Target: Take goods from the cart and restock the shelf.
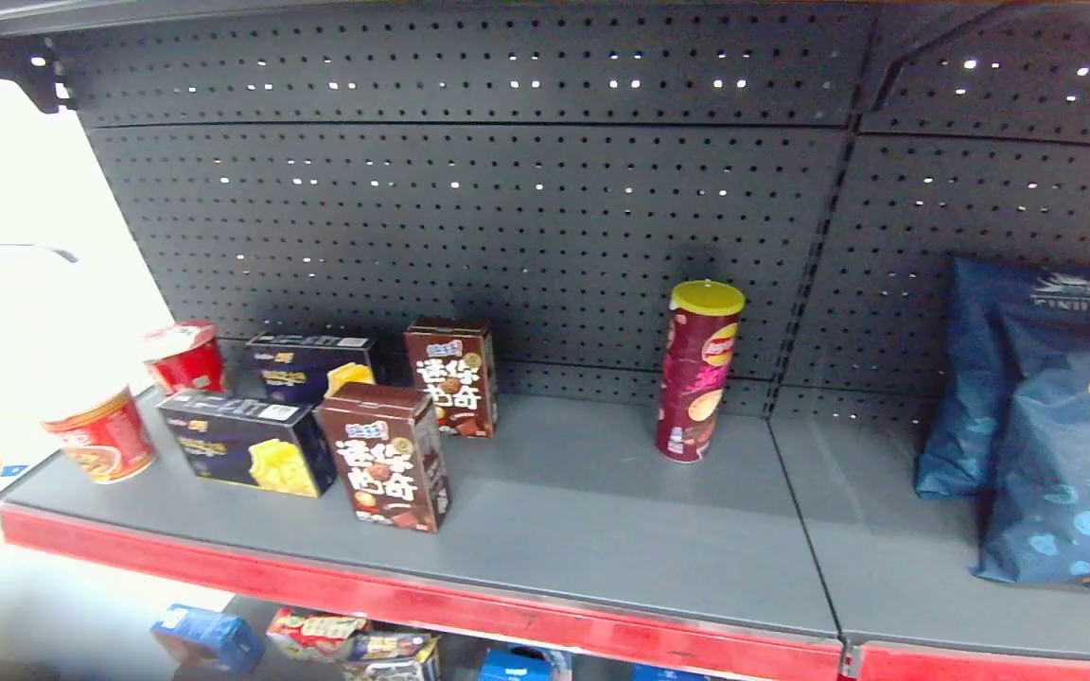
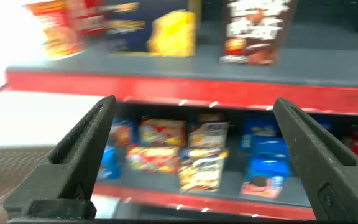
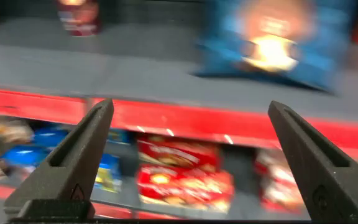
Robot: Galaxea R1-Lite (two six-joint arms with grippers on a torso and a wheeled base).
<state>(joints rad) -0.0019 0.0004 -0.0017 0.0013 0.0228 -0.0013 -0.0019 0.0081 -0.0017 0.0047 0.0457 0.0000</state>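
Head view. Shelf (image 1: 602, 511): grey deck, red front lip, black pegboard (image 1: 507, 218) at the back.

Left end of the shelf: front red cup (image 1: 102, 435) close to the lip, rear red cup (image 1: 185, 357) behind it, nearer the pegboard.

Just right of the cups: front dark box (image 1: 247, 443) and rear dark box (image 1: 313, 367), one behind the other, both with yellow print on the face.

Next along: front brown box (image 1: 394, 468) upright, just beside the front dark box. Rear brown box (image 1: 451, 376) upright behind it, close to the pegboard.

Well apart to the right, bare deck between: chip can (image 1: 699, 371), upright, yellow lid on, near the pegboard.

Right bay, past the upright post: blue bags (image 1: 1046, 445), one in front of another, partly cut by the frame edge.

Below: lower shelf (image 1: 252, 605) with assorted packets, too partial to sort.

Left wrist view. Left gripper (image 2: 194, 102): jaws wide apart, gripping nothing. Level with the red lip, short of the shelf, facing the end with the cups and boxes. Between the jaws, farther off: packets on the lower shelf.

Right wrist view. Right gripper (image 3: 191, 104): jaws wide apart, gripping nothing. Short of the lip too, facing the blue bags, chip can off toward the robot's left.
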